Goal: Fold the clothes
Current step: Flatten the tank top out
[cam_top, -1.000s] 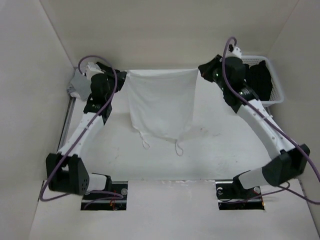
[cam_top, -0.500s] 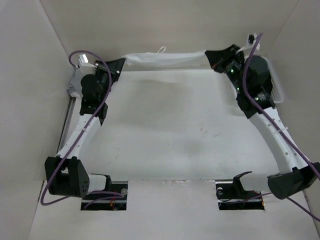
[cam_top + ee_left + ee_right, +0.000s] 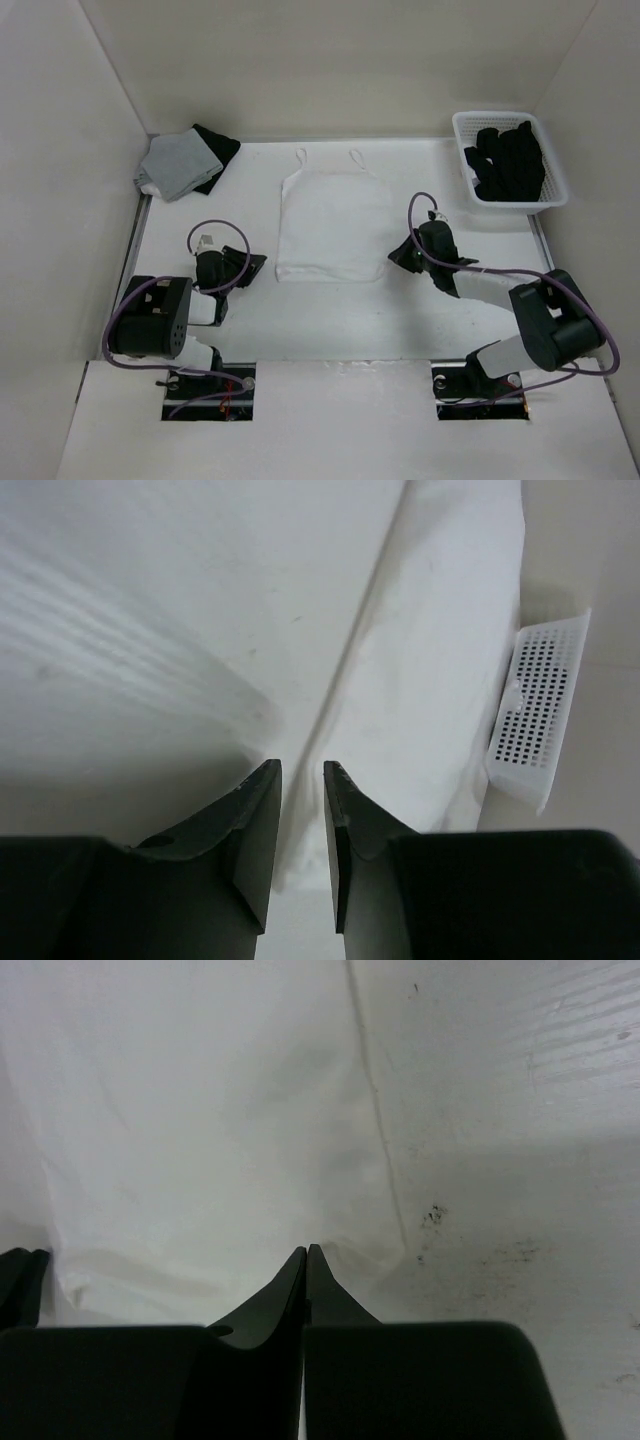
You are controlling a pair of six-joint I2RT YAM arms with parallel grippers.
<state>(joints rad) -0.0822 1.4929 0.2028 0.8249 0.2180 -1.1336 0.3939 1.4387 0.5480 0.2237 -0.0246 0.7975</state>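
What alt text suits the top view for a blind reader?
A white garment lies flat at centre, straps at the far end. The left gripper and right gripper sit by its near corners; a basket of black clothes stands far right.

1. the clothes (image 3: 333,225) lie flat mid-table; the bare table (image 3: 330,320) stays open along the near edge.
2. a basket (image 3: 497,114) blocks the far right corner.
3. a grey garment (image 3: 175,165) fills the far left corner.
4. the left gripper (image 3: 260,264) and right gripper (image 3: 393,258) flank the clothes' near corners.

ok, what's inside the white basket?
Black clothing is piled in the basket, filling most of it. How many pieces there are, and anything underneath them, is covered.
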